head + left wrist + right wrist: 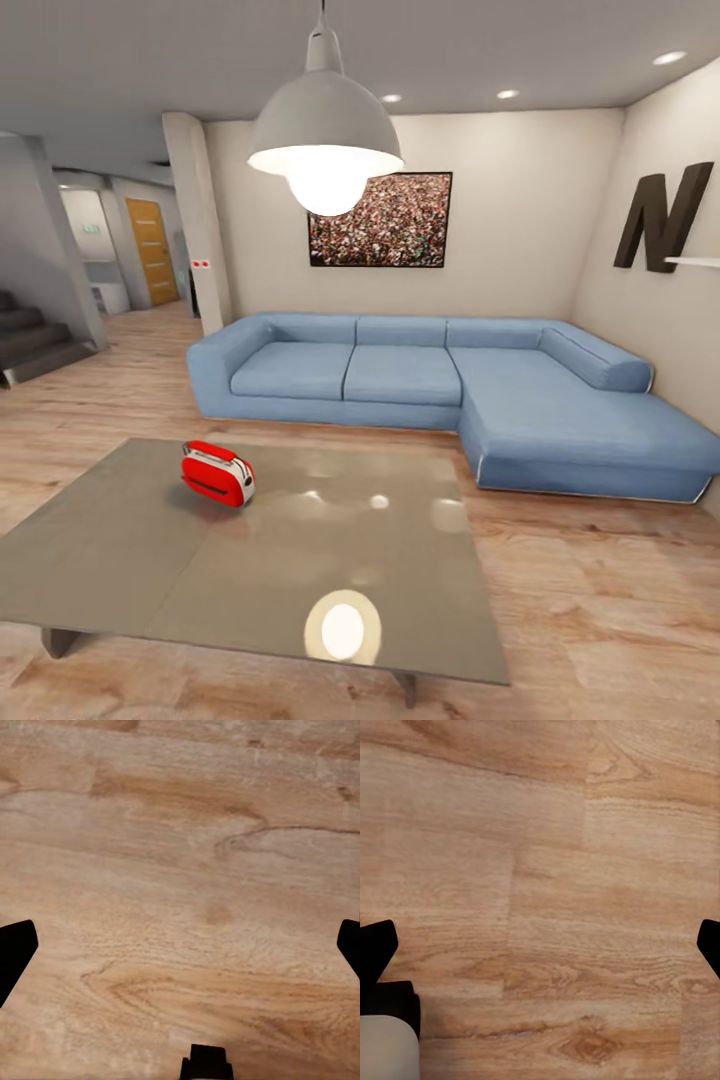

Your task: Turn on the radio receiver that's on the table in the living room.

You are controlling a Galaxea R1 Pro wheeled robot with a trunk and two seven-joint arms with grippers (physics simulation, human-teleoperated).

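A small bright red radio receiver (218, 473) with a white-silver rim and thin metal top handle sits on a large, low rectangular table (120, 560) with a glossy grey-taupe top, seen from the head camera. The radio stands toward the table's far-left part, at about 10 o'clock from the tabletop's centre, its dark-slotted face turned toward the viewer's left. The reflection of a grey dome pendant lamp (325, 130), lit and hanging at 12 o'clock, glows on the table's near edge. Beyond the table, a blue L-shaped sofa (440, 385) runs along the beige back wall and turns forward at 3 o'clock. A framed crowd picture (380, 220) hangs above it, and a dark letter N (662, 222) is mounted on the wall at 2 o'clock. Light wood plank floor (600, 600) surrounds the furniture; grey stairs (30, 345) and an orange-brown door (152, 250) lie at 10 o'clock.

Both wrist cameras look at bare plank floor. The left pincer (180, 945) stands wide open and holds nothing, its dark fingertips (15, 949) at the frame edges. The right pincer (540, 945) is likewise spread wide and empty.
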